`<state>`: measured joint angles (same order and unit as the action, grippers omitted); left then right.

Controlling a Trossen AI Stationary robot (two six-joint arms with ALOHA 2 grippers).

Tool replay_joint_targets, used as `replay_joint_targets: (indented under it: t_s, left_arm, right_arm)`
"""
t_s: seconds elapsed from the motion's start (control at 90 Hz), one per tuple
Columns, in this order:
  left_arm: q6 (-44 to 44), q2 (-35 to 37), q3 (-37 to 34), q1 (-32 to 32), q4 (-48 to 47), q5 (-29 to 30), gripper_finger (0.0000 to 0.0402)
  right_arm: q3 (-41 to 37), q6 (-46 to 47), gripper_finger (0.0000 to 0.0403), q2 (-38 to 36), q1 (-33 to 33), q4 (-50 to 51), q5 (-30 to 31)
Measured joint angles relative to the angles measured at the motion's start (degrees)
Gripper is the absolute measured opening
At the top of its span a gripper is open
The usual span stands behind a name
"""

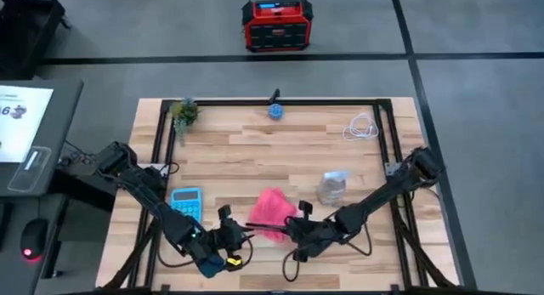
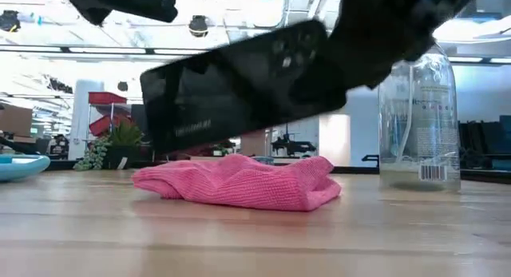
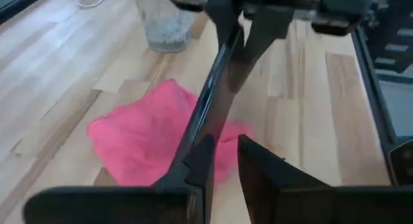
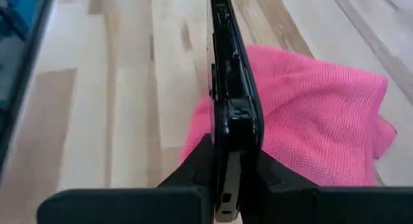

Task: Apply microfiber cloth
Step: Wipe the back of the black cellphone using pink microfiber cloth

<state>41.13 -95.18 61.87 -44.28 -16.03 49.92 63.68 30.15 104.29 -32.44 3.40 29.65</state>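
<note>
1. Black phone [image 2: 239, 77] is held above the table [image 1: 255, 150], tilted, clamped edge-on by the right gripper [image 4: 227, 179].
2. Left gripper [image 3: 222, 162] has fingers slightly apart at the phone's other end.
3. Microfiber cloth [image 2: 239, 181] lies crumpled beneath the phone, near the clear bottle [image 2: 417, 121].

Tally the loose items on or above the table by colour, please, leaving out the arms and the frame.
Pink: 1, the microfiber cloth
Black: 1, the phone, held off the table
Blue: 2, the calculator and a small round object
Clear: 1, the bottle
White: 1, the coiled cable
Green: 1, the small plant
Total: 7
</note>
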Motion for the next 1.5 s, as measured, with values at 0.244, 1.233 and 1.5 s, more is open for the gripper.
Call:
replay_joint_targets:
  t_s: [0.244,1.233,1.5]
  left_arm:
    - [0.6,0.0,0.0,-0.1,0.1,1.5,0.0045]
    - [0.6,-0.1,-0.1,0.1,0.4,1.5,0.0045]
    - [0.6,-0.1,-0.1,0.1,0.5,1.5,0.0045]
  right_arm:
    - [-4.6,1.5,0.0018,0.1,0.9,-7.4,-1.8]
    - [-9.1,2.8,0.0019,0.2,2.5,-14.8,5.6]
    - [-10.4,10.7,0.0019,3.5,3.5,-10.9,4.2]
